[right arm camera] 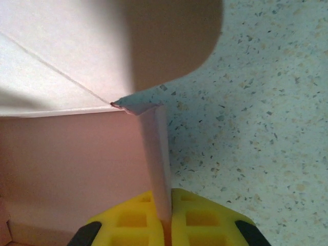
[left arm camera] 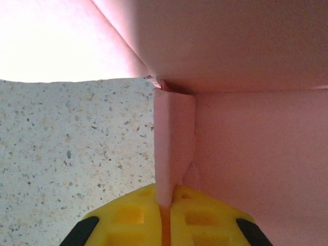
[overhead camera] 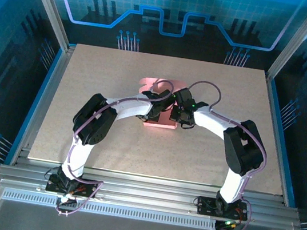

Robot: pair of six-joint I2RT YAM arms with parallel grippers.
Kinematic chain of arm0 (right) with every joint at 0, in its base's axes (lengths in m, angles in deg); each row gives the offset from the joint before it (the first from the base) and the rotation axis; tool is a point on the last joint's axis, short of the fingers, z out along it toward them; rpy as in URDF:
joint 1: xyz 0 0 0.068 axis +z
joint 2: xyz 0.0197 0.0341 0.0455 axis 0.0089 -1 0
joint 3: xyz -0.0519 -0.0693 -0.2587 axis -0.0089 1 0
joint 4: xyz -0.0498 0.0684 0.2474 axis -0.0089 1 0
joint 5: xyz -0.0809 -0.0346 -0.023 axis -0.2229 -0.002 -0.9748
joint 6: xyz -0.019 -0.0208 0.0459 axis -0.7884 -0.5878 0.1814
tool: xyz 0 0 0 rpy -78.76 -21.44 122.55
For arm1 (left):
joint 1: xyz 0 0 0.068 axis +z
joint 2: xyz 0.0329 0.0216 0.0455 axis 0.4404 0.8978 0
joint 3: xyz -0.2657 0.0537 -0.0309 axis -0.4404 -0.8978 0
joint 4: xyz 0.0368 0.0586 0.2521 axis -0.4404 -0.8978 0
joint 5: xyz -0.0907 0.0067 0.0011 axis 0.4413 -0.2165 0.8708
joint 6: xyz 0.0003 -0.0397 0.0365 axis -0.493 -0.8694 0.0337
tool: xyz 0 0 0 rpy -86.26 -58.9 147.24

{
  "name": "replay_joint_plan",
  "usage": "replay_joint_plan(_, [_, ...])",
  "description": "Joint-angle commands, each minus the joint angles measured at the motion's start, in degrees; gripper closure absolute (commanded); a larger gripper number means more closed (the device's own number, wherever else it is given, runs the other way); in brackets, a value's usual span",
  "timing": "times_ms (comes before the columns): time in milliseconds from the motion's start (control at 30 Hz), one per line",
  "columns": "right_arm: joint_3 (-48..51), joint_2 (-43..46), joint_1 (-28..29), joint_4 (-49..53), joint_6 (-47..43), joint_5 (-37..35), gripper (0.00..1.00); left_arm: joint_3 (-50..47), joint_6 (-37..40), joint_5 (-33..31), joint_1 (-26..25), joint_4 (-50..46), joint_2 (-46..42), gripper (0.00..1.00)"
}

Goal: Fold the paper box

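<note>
left gripper (left arm camera: 165,219) and right gripper (right arm camera: 167,219) each clamp a side flap of the paper box (overhead camera: 160,124) mid-fold; the next move likely opens the left gripper to release its flap while the right keeps hold.

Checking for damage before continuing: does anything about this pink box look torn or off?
Nothing major. The paper box has slightly ragged corners where its creases meet, in both wrist views; possibly just cut notches. The left hand and right hand each pinch a flap.
</note>
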Motion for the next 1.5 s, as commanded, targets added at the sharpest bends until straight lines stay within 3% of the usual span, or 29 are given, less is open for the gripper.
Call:
replay_joint_plan(0, [0.75,1.23,3.83,0.06,3.36,-5.22,1.00,0.60,0.35,-6.37,-0.65,-9.46,3.40,1.00])
replay_joint_plan(67, [0.60,1.22,3.82,0.46,3.11,-5.37,1.00,-1.63,0.04,-0.49,0.19,-5.66,1.08,0.99])
replay_joint_plan(233, [0.48,1.50,3.56,1.39,2.78,-6.09,1.00,-7.73,-2.04,9.79,1.67,3.69,-5.72,0.82])
replay_joint_plan(500, [0.13,0.88,3.43,1.90,2.63,-5.99,1.00,-8.57,-2.39,12.12,2.41,4.35,-9.62,0.63])
replay_joint_plan(633, [0.06,0.63,3.33,2.18,2.43,-6.28,1.00,-9.64,-2.87,12.56,3.19,4.89,-11.62,0.59])
replay_joint_plan(833, [-1.16,-0.41,3.25,3.33,1.87,-6.23,1.00,-11.40,-3.01,13.41,4.13,5.95,-14.28,0.41])
replay_joint_plan(1133, [-1.97,-1.14,3.21,4.10,1.58,-6.27,1.00,-15.52,-3.39,15.34,5.84,9.34,-16.54,0.44])
replay_joint_plan(1333, [-1.98,-1.41,3.10,4.12,1.45,-5.86,1.00,-23.80,-5.44,30.73,9.59,24.03,-19.88,0.47])
replay_joint_plan(1467, [-1.72,-1.18,2.95,4.05,1.40,-5.66,1.00,-27.58,-6.88,37.13,11.77,30.85,-19.59,0.57])
